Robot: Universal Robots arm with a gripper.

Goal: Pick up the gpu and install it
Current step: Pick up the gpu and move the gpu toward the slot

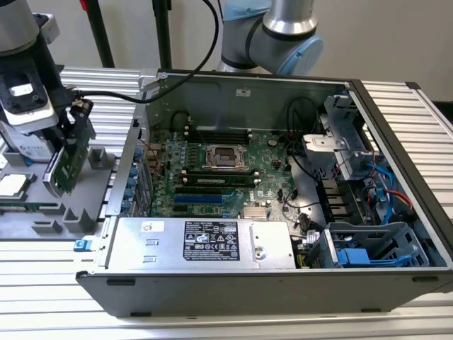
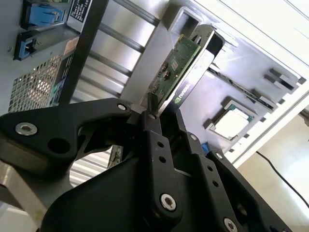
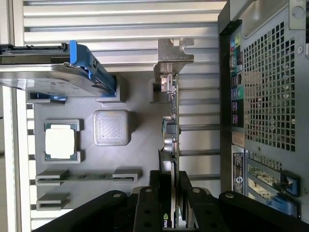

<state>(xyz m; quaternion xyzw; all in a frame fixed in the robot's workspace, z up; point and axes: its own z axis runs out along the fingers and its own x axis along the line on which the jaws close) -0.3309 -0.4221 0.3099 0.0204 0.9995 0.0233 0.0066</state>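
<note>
Tool [image 3: 170,181] is clamping the gpu [image 3: 172,111] on edge over the gray parts tray [image 3: 140,96], near the edge of the desk [image 1: 28,255] on the exterior view's left, beside the open computer case [image 1: 233,290]; pickup is looking done, installation is pending.

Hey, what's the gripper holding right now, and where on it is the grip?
The gripper is shut on the gpu, pinching the card across its two faces around the middle of its length.
</note>
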